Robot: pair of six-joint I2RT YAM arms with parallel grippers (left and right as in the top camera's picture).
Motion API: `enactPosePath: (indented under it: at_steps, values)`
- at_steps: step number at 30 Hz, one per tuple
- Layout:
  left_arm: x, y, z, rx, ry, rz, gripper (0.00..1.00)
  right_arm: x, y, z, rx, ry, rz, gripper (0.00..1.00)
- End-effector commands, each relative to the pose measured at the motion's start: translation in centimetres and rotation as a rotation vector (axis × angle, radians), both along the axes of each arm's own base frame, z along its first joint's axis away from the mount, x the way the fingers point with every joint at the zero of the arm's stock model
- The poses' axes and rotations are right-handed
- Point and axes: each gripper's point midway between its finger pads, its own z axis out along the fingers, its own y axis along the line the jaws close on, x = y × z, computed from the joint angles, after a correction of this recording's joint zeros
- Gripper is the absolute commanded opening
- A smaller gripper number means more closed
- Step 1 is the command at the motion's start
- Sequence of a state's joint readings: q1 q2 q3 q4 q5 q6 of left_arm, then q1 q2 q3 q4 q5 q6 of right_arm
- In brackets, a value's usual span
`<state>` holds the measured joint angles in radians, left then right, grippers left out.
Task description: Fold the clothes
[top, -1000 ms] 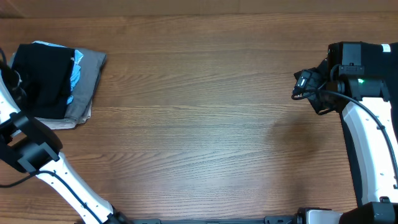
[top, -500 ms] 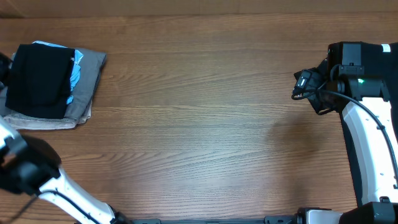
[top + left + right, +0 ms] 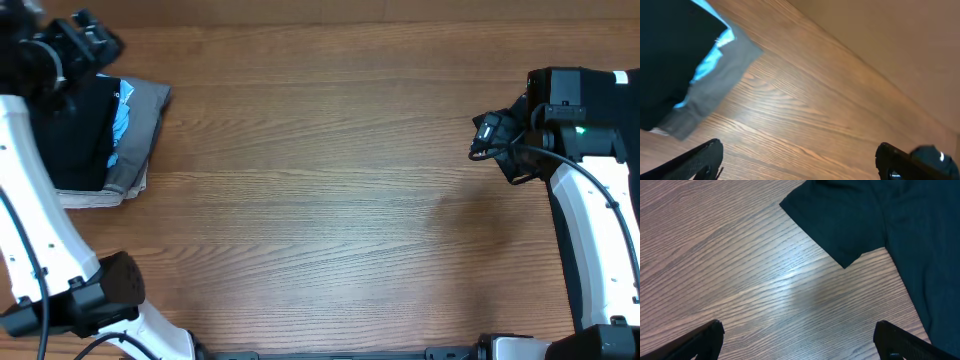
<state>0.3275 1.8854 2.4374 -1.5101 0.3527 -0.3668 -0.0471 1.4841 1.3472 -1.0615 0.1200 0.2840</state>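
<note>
Black folded fabric T-shirt (image 3: 75,130) tops the overhead's upper-left pile (image 3: 150,110) near the left gripper (image 3: 85,40), spread wide and empty in its wrist view; the right wrist view shows the right gripper (image 3: 797,337) equally wide and empty below an unfolded black T-shirt (image 3: 910,225) at upper right, which may bunch if only one layer is pinched.

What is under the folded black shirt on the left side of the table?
A light blue garment, then a grey one, edges peeking past the black shirt. A whitish layer shows beneath the grey one.
</note>
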Motion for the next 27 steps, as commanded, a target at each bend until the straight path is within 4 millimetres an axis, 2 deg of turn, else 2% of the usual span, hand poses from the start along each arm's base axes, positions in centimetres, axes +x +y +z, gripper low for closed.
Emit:
enactPosePath:
  at_steps: [1, 5, 24, 27]
  values:
    - [0.46, -1.8, -0.28, -0.008, 0.006, -0.05, 1.0, 0.18, -0.36, 0.57, -0.015, -0.018, -0.007, 1.0]
    - [0.57, -2.64, -0.28, -0.008, 0.006, -0.07, 1.0, 0.18, -0.36, 0.57, -0.015, -0.018, -0.006, 1.0]
    - [0.56, -2.59, -0.28, -0.008, 0.006, -0.069, 1.0, 0.18, -0.35, 0.48, -0.014, -0.018, -0.006, 1.0]
    - [0.56, -2.59, -0.28, -0.008, 0.006, -0.069, 1.0, -0.08, -0.18, 1.26, -0.015, -0.041, -0.002, 1.0]
